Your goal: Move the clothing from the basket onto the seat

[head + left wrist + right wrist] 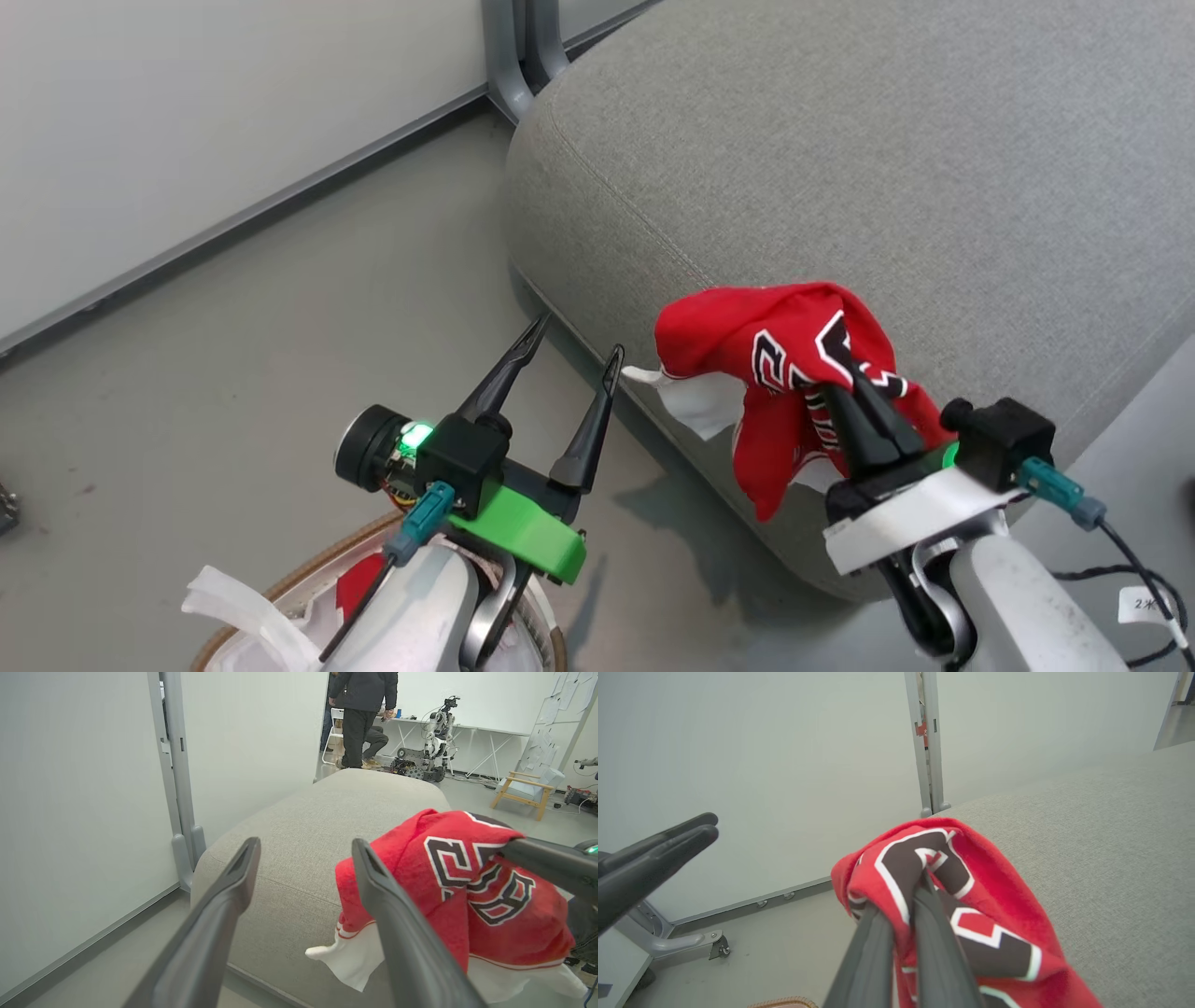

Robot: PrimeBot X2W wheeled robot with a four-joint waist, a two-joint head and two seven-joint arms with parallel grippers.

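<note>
Bright red jersey garment (794, 355), white trim, navy-and-white block lettering: bunched and held up, clamped between the closed fingers of the right claw (854, 387). It hangs at the front edge of the large grey woven-fabric seat cushion (887, 168); contact with the cushion cannot be told. Left claw (579, 338): fingers apart, holding nothing, near the garment, over the grey floor (280, 373). Below the left arm: oval white basket with brown woven rim (308, 571), more red fabric (359, 579) inside

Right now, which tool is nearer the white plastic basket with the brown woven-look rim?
Left. The open left tool sits ahead of the basket, its arm over the rim; the right tool, shut on the red jersey garment, is away at the grey fabric seat.
</note>
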